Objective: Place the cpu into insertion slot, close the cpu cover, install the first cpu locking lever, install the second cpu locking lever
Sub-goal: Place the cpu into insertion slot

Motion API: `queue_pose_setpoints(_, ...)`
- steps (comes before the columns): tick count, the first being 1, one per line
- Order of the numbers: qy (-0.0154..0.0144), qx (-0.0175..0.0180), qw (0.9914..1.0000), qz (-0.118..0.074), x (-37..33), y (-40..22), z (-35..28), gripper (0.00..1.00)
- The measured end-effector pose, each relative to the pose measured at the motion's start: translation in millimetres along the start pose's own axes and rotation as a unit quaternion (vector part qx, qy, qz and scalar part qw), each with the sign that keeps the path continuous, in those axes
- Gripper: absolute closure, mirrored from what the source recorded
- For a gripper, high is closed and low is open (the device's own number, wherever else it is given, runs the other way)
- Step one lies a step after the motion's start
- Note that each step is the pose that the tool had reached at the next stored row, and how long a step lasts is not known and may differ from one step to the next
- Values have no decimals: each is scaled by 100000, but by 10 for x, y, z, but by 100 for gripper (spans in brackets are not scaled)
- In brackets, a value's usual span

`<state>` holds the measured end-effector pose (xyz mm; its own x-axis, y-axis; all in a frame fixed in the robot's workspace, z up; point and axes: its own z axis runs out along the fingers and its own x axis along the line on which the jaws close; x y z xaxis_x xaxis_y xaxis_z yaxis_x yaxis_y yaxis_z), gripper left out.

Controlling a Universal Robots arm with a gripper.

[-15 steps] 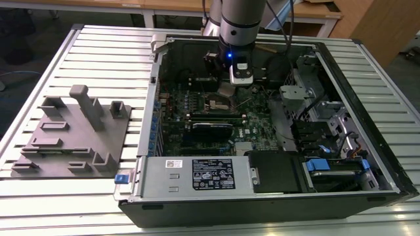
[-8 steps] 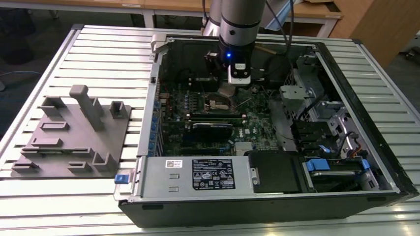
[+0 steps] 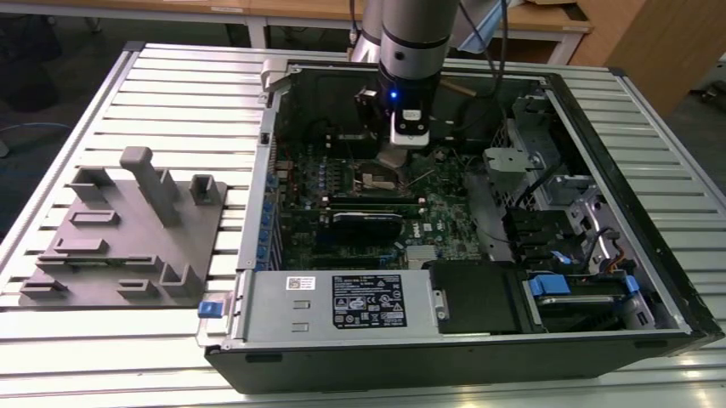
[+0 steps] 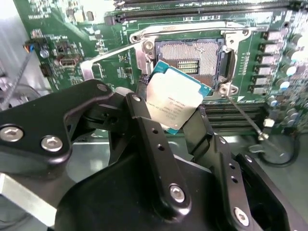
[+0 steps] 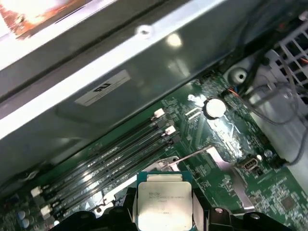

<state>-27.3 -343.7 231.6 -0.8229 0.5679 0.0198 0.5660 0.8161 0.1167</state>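
The cpu (image 4: 173,103), a small silver-topped square with a teal rim, is tilted between my black fingers (image 4: 139,118); my gripper (image 4: 169,115) is shut on its edges. It hangs just above and in front of the insertion slot (image 4: 192,57), whose tan contact field lies bare. The cpu cover (image 4: 187,30) stands swung up at the slot's far side. Both thin locking levers (image 4: 110,50) (image 4: 245,118) are unhooked and angle away. In the first wrist view the cpu (image 5: 163,204) sits in the gripper (image 5: 163,217). In the exterior view the gripper (image 3: 397,151) hovers over the slot (image 3: 380,180).
The green motherboard (image 3: 340,195) lies inside an open computer case (image 3: 635,280) on a slatted table. Long memory slots (image 5: 110,159) run beside the socket. A black card (image 3: 363,225), a power supply (image 3: 340,297) and cables (image 3: 545,187) crowd the case. A grey fixture (image 3: 125,229) stands at the exterior view's left.
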Motion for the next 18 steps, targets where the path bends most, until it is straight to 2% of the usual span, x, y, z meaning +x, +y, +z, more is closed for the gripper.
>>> queue_pose_setpoints(2,-213,-27,99984,1788,0,0,1,46)
queue_pose_setpoints(4,-430,-70,99932,3654,0,0,3,46)
queue_pose_setpoints(6,-638,-103,99850,5435,0,0,4,46)
queue_pose_setpoints(9,-934,-150,99680,7938,1,-1,4,46)
queue_pose_setpoints(13,-1312,-212,99366,11162,5,-4,8,46)
queue_pose_setpoints(16,-1612,-265,99042,13712,6,-5,11,46)
queue_pose_setpoints(18,-1816,-301,98781,15459,6,-6,14,46)
